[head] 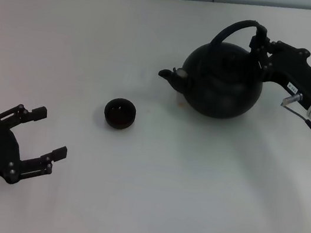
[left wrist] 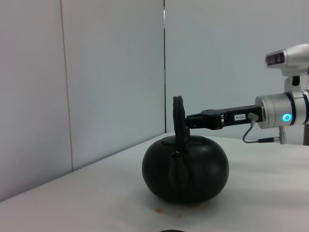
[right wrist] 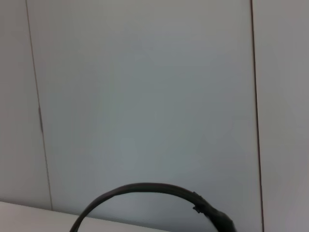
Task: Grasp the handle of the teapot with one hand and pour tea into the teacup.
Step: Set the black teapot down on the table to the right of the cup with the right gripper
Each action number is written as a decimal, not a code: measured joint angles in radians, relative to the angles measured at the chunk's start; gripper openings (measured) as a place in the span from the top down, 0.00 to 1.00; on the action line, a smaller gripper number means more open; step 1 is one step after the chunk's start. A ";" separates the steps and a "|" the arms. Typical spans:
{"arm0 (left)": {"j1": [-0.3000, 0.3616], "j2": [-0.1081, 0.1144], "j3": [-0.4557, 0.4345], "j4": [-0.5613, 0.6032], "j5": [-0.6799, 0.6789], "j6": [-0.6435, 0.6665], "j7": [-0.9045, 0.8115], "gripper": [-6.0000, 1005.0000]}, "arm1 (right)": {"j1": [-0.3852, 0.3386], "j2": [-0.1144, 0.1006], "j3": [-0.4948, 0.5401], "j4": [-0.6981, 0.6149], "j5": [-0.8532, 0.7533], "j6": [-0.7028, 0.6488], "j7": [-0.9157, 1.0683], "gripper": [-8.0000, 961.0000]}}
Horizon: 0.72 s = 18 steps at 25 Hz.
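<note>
The big matte-black teapot stands on the white table at the back right, its stubby spout pointing toward the left. Its arched black handle rises over the lid. My right gripper reaches in from the right and is shut on the handle's thick end. In the left wrist view the teapot rests on the table, with the handle edge-on and the right gripper at it. The small black teacup sits left of and nearer than the spout. My left gripper hovers open at the near left.
The white table meets pale wall panels at the back. Small brownish spots mark the tabletop just in front of the teapot. The right wrist view shows only the handle's arc against the wall.
</note>
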State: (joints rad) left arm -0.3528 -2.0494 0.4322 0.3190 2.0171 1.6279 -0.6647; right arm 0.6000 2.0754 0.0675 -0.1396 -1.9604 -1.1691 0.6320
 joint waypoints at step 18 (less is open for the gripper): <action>0.000 -0.002 -0.008 0.000 0.000 0.002 -0.002 0.14 | -0.004 0.000 0.006 -0.001 0.009 0.003 -0.001 0.73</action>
State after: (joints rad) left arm -0.3528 -2.0509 0.4237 0.3191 2.0172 1.6302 -0.6664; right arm 0.5959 2.0755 0.0734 -0.1404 -1.9517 -1.1660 0.6309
